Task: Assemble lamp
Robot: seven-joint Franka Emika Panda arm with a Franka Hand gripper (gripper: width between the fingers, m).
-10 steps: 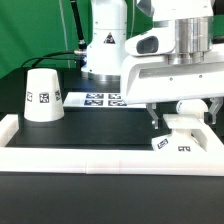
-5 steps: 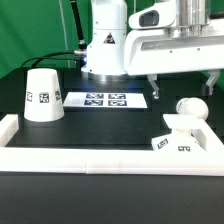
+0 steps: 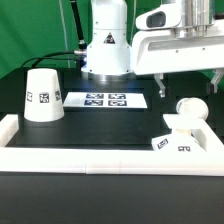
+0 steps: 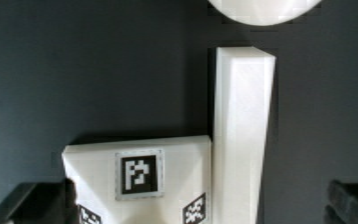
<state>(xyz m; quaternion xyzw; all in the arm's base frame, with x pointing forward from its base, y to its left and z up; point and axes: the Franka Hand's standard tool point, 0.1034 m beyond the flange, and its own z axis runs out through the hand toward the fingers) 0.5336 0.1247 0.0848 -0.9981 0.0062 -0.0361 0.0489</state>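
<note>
The end effector hangs open and empty above the base and nearby bulb, seemingly unjoined; the shade stands well aside on the tabletop, so assembly looks barely begun.

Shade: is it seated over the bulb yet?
No, the shade stands on the table at the exterior view's left, well apart from the bulb at the right.

Light: bright and even in both views.
Shadows: faint, soft on the black surface.
Glare: bulb blown out white, wrist view.
Focus: wrist view soft; exterior view low-resolution.
</note>
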